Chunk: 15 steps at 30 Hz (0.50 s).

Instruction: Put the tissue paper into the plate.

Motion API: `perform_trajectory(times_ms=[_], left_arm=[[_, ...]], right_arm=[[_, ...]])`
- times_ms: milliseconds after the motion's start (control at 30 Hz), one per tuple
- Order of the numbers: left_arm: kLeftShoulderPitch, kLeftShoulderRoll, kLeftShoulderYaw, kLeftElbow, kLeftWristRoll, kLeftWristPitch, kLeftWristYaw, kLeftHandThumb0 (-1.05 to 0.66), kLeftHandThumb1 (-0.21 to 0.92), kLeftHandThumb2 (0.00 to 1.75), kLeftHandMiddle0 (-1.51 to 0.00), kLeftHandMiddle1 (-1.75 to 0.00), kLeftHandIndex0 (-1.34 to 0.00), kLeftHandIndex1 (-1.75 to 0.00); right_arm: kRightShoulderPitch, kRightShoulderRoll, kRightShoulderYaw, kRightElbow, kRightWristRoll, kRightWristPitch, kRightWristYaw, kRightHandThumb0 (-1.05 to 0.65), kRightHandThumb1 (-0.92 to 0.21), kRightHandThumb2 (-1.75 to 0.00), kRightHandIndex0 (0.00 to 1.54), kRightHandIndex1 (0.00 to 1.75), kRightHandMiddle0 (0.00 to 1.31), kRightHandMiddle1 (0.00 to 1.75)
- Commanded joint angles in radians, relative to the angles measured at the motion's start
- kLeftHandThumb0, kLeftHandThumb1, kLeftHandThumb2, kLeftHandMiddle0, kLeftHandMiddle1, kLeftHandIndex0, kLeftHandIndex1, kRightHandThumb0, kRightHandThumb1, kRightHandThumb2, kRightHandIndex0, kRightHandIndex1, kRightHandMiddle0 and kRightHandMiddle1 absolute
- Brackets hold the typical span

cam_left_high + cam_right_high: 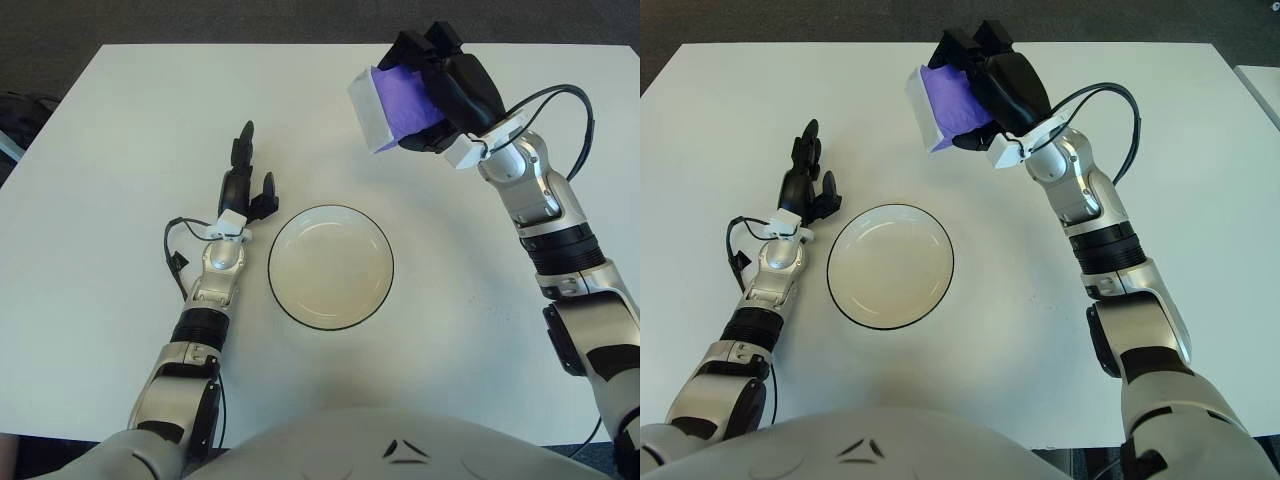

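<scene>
In the left eye view, the tissue paper (388, 108) (a purple pack with a white edge) is held clear of the table (120, 120) by the right hand (440, 90), whose fingers are curled round it from above and behind. The pack is seen at about one o'clock from the plate (331, 267), well apart from it, and its long axis is tilted, running roughly from eleven to five o'clock. From the hand, the plate is found toward seven o'clock, down and inward; that direction is judged to be what the coming move turns on. The plate itself holds nothing. The left hand (244, 185) is seen just beside the plate's rim at about ten o'clock, fingers loosely extended and nothing held; whether it touches the table cannot be told.

In the right eye view, the same grasp is shown: the right hand (992, 80) is closed on the tissue paper (947, 105), which hangs above the far half of the table (1180, 150). The plate (890, 266) is again found toward seven o'clock from the pack. The table is plain white and flat, with dark floor seen beyond its far edge, and open room is left around the plate on every side but the left hand's (805, 190).
</scene>
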<state>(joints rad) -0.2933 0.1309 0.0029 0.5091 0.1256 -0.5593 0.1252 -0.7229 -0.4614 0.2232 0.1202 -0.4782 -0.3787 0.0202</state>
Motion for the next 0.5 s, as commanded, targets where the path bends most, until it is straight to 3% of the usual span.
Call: perform_trajectory(times_ms=[0,200,467], left_arm=[[0.155,-0.039,-0.020,0.112,0.010,-0.002,0.004,-0.81,0.92,0.87,-0.16,-0.01,0.00,-0.33],[0.156,-0.036,-0.017,0.115,0.004,-0.008,-0.001,-0.81,0.92,0.87,-0.16,-0.01,0.00,-0.33],[0.155,-0.028,-0.016,0.112,0.009,-0.002,0.000,-0.82,0.92,0.86,-0.16,-0.01,0.00,-0.35]], right_arm=[[0.038,0.022,-0.028,-0.105,0.044,0.029,0.037,0.00,-0.05,-1.62,0.82,1.73,0.58,1.75],[0.084,0.048,-0.034,-0.201,0.079,0.079,0.085,0.00,-0.06,-1.61,0.82,1.72,0.57,1.75],[0.220,0.109,0.004,-0.417,0.123,0.159,0.161,0.00,-0.06,-1.61,0.83,1.71,0.56,1.75]])
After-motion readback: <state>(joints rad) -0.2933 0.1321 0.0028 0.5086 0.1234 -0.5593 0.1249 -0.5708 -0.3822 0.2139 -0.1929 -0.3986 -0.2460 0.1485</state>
